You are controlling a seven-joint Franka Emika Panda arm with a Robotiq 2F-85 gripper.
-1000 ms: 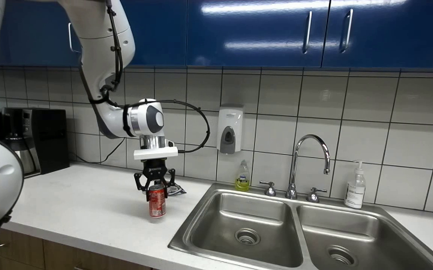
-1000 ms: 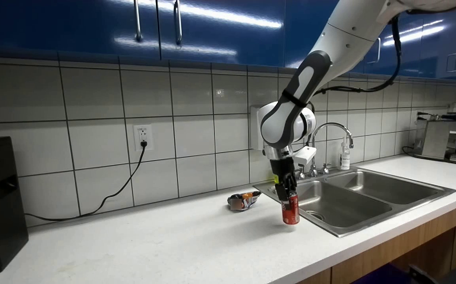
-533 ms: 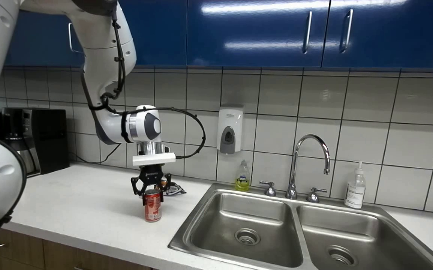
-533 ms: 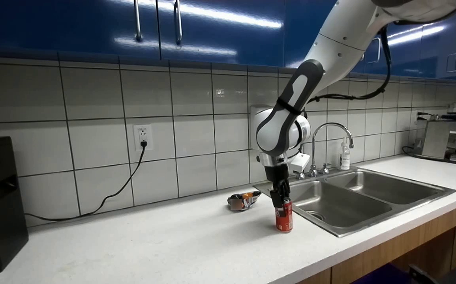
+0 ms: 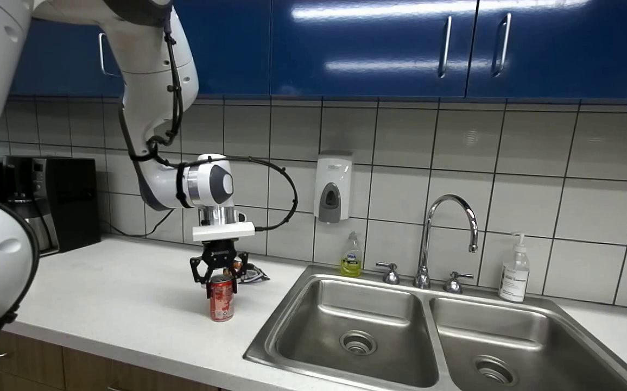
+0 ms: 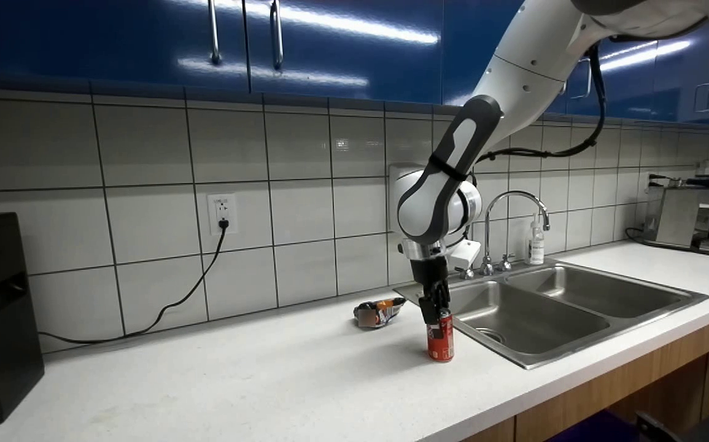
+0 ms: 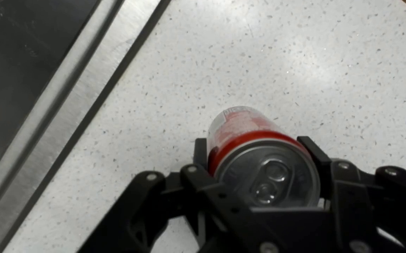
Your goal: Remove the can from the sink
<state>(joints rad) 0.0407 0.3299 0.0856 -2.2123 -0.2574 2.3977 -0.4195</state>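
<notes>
1. Held upright within the gripper (image 5: 221, 292), between pads (image 7: 200, 153) set apart by just the load's width: a red can (image 5: 222, 307).
2. Beneath the gripper, white counter (image 5: 128, 296), with apparent contact at the can's base; hairline gap not ruled out.
3. To one side of the gripper, near yet apart, rim of the sink (image 7: 99, 70); the can outside both basins, hence judged removed, with only release left.
4. Behind the gripper, toward the tiled wall (image 5: 400, 190), a crumpled packet (image 6: 386, 312), apart from the can.
5. Likely step in hand, set-down and release: seat the base flat first, without sideways push toward the rim.
6. Part the pads evenly, just enough to free both sides, to avoid tipping or dragging the can.
7. Raise straight up past the can's top before any swing, keeping clear of the packet behind.
</notes>
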